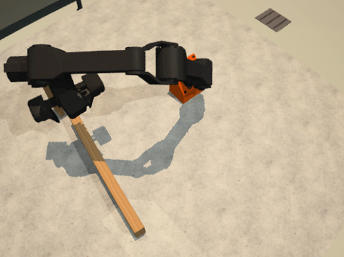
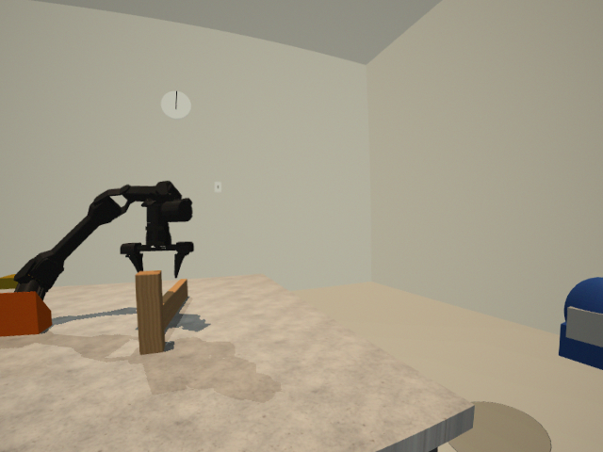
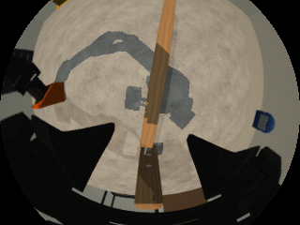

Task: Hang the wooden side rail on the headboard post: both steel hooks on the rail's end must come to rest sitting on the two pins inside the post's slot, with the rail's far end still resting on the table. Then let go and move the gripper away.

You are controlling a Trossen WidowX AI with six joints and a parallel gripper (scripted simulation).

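Note:
The wooden side rail (image 1: 118, 191) (image 2: 175, 294) (image 3: 161, 56) runs from the post out over the table, its far end down on the table top. The headboard post (image 1: 59, 111) (image 2: 150, 311) (image 3: 149, 183) stands upright at the rail's near end. Small grey metal parts show on the post's face in the wrist view, close to the rail's end. I cannot tell whether the hooks sit on the pins. My gripper (image 1: 74, 114) (image 2: 158, 273) (image 3: 153, 133) is open and empty, pointing down above the rail near the post, one finger on each side of the rail's line.
The orange arm base (image 1: 183, 93) (image 2: 19, 314) (image 3: 54, 94) is off to the side of the post. A dark shelf cart (image 1: 25, 15) stands beyond the table. A blue object (image 2: 584, 335) (image 3: 263, 122) is off the table. The table's near corner (image 2: 469, 413) shows in the exterior view.

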